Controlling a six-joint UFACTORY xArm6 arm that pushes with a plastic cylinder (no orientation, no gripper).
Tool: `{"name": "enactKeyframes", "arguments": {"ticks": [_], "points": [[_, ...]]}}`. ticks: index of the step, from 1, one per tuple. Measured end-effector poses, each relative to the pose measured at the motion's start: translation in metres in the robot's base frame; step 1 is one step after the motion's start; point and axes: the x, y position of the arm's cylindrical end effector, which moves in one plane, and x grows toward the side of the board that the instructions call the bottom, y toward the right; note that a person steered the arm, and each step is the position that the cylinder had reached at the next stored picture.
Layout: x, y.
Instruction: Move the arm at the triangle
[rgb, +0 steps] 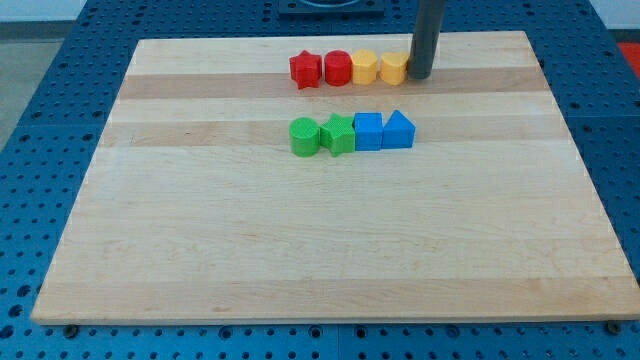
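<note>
The blue triangle block (398, 130) sits at the right end of a lower row, next to a blue cube (368, 131), a green star-like block (338, 135) and a green cylinder (304, 136). An upper row holds a red star block (305, 69), a red cylinder (337, 68), a yellow hexagon-like block (364, 68) and a yellow block (393, 68). My tip (420, 75) stands at the right end of the upper row, touching or just beside the yellow block, above the blue triangle in the view.
The wooden board (330, 250) lies on a blue perforated table (30, 120). The board's right edge is to the right of my tip.
</note>
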Motion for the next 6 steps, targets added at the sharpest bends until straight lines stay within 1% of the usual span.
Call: {"name": "enactKeyframes", "arguments": {"ticks": [3, 4, 6], "points": [[0.004, 0.0], [0.036, 0.0], [0.054, 0.0]]}}
